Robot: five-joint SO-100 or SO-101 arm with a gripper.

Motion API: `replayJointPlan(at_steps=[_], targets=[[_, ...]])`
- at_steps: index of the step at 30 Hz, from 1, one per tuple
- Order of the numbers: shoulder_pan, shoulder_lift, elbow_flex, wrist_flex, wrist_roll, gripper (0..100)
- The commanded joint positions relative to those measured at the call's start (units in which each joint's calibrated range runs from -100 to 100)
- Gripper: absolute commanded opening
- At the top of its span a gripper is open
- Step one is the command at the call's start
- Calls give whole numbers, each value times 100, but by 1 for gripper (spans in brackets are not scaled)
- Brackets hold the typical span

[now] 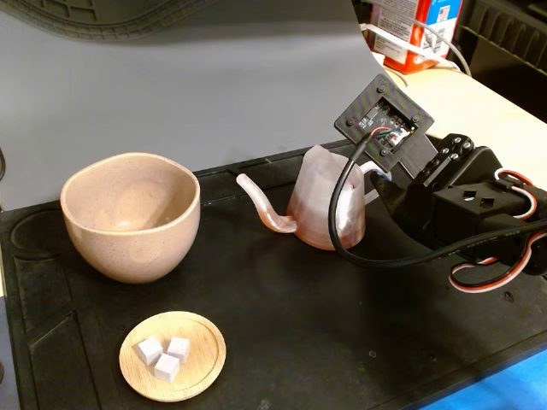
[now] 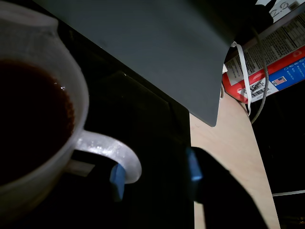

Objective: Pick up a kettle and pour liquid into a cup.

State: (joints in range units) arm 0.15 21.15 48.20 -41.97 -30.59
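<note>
One black mat covers most of the table in the fixed view, w/ a grey backdrop sheet behind it. Arm comes in from the right, its wrist camera board tilted over the kettle. Cup sits upright at mid-left on the mat, well apart from the kettle, looks empty inside. Kettle stands upright on the mat near centre, spout pointing left toward the cup; in the wrist view it holds dark reddish-brown liquid. Gripper is spread apart at the kettle's loop handle: one blue-padded finger touches or sits just under the loop, the other stands clear to the right, nothing clamped. Small wooden dish w/ 3 white cubes lies front-left, near the cup.
</note>
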Motion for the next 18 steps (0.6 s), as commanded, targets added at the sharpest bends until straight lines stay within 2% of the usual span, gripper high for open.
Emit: replayJointPlan(at_steps=[1, 2, 13, 14, 16, 18], targets=[[27, -41, -237, -96, 13, 7], [34, -41, -237, -96, 2, 1], [-49, -144, -237, -113, -24, 1], [-163, -229, -210, -451, -29, 1], [-224, -477, -156, -477, -34, 1], [-285, -1227, -128, 206, -34, 1]])
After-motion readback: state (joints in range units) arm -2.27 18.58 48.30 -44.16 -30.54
